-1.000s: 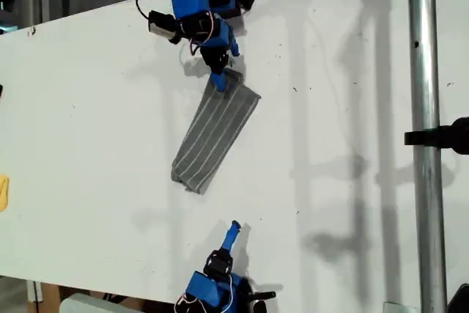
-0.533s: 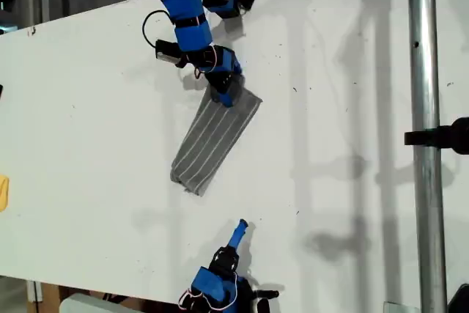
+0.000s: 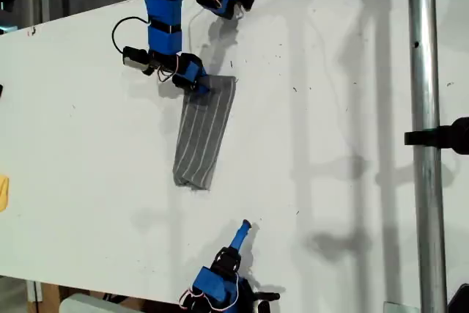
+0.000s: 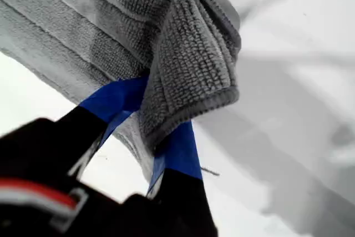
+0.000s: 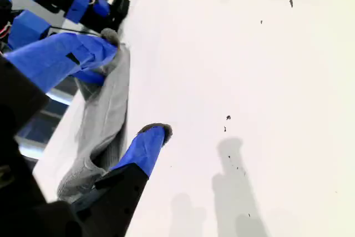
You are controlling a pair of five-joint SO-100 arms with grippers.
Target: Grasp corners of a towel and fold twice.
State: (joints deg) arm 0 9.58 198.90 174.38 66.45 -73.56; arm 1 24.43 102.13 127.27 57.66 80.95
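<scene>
The towel (image 3: 201,133) lies on the white table (image 3: 330,108) as a long narrow folded strip, dark grey with thin white stripes. My first gripper (image 3: 199,86) is at the strip's far end and is shut on a bunched corner of it. In the first wrist view the folded towel (image 4: 188,54) is pinched between the blue fingers (image 4: 119,98) of my first gripper (image 4: 152,120). My second gripper (image 3: 244,226) hovers near the table's near edge, apart from the strip's near end. In the second wrist view my second gripper (image 5: 133,84) is open and holds nothing, with the towel (image 5: 102,120) beyond it.
A metal pole (image 3: 425,144) with a black clamp (image 3: 443,137) runs down the exterior view's right. A small yellow object (image 3: 3,192) sits at that view's left edge. A black cable (image 3: 121,31) loops beside the first arm.
My first gripper has moved toward the exterior view's left, dragging the towel's far end with it. The strip now lies nearly straight up and down instead of slanted. My second gripper has barely shifted.
</scene>
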